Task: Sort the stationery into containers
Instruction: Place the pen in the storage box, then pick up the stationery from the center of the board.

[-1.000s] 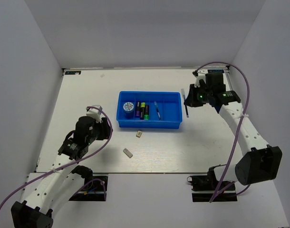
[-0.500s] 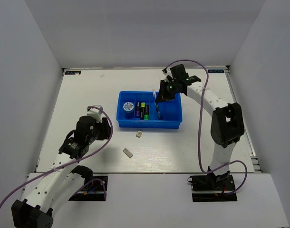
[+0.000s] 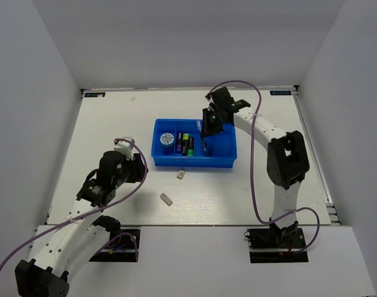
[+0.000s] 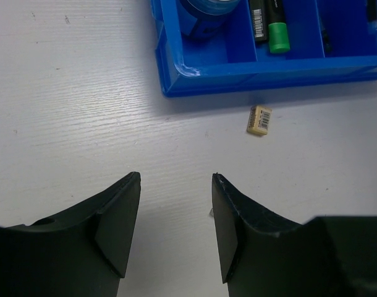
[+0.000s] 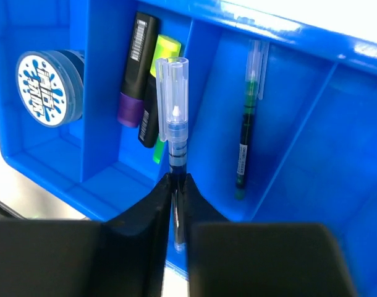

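The blue tray [image 3: 194, 163] stands mid-table with a blue-and-white disc [image 3: 166, 138] and black markers [image 3: 186, 146] inside. My right gripper [image 3: 206, 129] hangs over the tray's third compartment, shut on a thin blue pen [image 5: 176, 124] with a clear cap. In the right wrist view the gripper [image 5: 176, 179] holds the pen above the divider; another pen [image 5: 246, 136] lies in the compartment beside it, and the disc [image 5: 49, 80] and markers [image 5: 133, 68] lie to the left. Two beige erasers [image 3: 181, 174] [image 3: 166, 198] lie on the table. My left gripper [image 4: 176, 179] is open and empty, with one eraser [image 4: 259, 119] ahead of it.
White walls enclose the table on three sides. The tray's front wall [image 4: 269, 68] is close ahead of the left gripper. The right arm [image 3: 281, 154] arches over the table's right side, trailing a purple cable.
My right arm swung left from beside the tray's right end to over the tray, carrying the pen. The left arm has not moved.
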You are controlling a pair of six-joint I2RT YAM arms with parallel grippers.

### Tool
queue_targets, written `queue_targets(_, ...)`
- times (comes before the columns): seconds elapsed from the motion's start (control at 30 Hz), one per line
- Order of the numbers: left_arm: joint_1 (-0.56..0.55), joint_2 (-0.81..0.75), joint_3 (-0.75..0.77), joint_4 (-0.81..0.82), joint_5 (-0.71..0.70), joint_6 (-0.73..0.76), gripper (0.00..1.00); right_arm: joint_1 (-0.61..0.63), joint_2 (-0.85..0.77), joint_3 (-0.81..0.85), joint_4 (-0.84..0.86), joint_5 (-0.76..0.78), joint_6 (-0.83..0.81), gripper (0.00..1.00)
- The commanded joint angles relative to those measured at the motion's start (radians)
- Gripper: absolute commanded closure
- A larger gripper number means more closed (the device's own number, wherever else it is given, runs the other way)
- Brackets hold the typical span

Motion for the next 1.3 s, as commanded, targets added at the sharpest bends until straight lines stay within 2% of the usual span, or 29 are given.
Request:
queue_targets(0.0,0.003,0.002,-0.004,0.025,0.036,0.01,0.4,0.012,-0.007,0.0,-0.02,0.022,-0.021,0.76)
queue_targets(0.13,0.002,0.015,-0.003,0.037,0.082,-0.027,0.41,0.018,-0.016,0.002,-0.032,0.019,-0.038,0.53)
queue_targets(0.2,-0.02,0.04,0.016,0.013,0.088,-0.05,0.41,0.015,-0.025,-0.003,-0.05,0.016,-0.044,0.48)
queue_targets(0.27,-0.034,0.064,0.051,-0.013,0.079,-0.079,0.47,0.018,-0.042,-0.002,-0.043,0.015,-0.048,0.48)
queue_targets(0.37,-0.092,0.086,0.083,-0.078,0.049,-0.143,0.59,0.017,-0.087,-0.002,-0.063,0.009,-0.091,0.65)
queue_targets(0.4,-0.098,0.087,0.086,-0.095,0.033,-0.21,0.63,0.015,-0.1,-0.011,-0.072,0.012,-0.103,0.81)
queue_targets(0.43,-0.109,0.095,0.097,-0.115,0.009,-0.237,0.74,0.017,-0.142,-0.018,-0.073,0.012,-0.122,0.87)
queue_targets(0.5,-0.156,0.12,0.118,-0.182,-0.042,-0.344,0.81,0.015,-0.247,-0.081,-0.07,0.038,-0.204,0.96)
queue_targets(0.57,-0.196,0.136,0.131,-0.21,-0.102,-0.402,0.78,0.011,-0.309,-0.173,-0.023,0.084,-0.255,0.96)
queue_targets(0.6,-0.227,0.159,0.129,-0.23,-0.15,-0.451,0.71,0.009,-0.402,-0.21,-0.008,0.097,-0.278,0.91)
queue_targets(0.63,-0.256,0.164,0.126,-0.23,-0.16,-0.508,0.64,0.006,-0.43,-0.316,0.024,0.143,-0.306,0.68)
queue_targets(0.7,-0.314,0.202,0.123,-0.236,-0.194,-0.58,0.53,0.004,-0.526,-0.382,0.032,0.16,-0.343,0.57)
queue_targets(0.73,-0.33,0.216,0.129,-0.245,-0.22,-0.638,0.46,0.001,-0.55,-0.468,0.032,0.173,-0.36,0.5)
queue_targets(0.8,-0.36,0.288,0.158,-0.288,-0.27,-0.738,0.43,-0.008,-0.633,-0.521,0.038,0.18,-0.37,0.5)
queue_targets(0.83,-0.394,0.337,0.19,-0.358,-0.307,-0.799,0.43,-0.005,-0.669,-0.6,0.043,0.18,-0.38,0.5)
queue_targets(0.93,-0.437,0.457,0.261,-0.434,-0.361,-0.937,0.44,-0.014,-0.749,-0.716,0.11,0.18,-0.383,0.5)
queue_targets(1.03,-0.462,0.524,0.275,-0.405,-0.361,-1.002,0.44,-0.032,-0.789,-0.768,0.123,0.179,-0.381,0.5)
queue_targets(1.27,-0.488,0.633,0.252,-0.337,-0.329,-1.097,0.45,-0.06,-0.837,-0.776,0.121,0.165,-0.377,0.5)
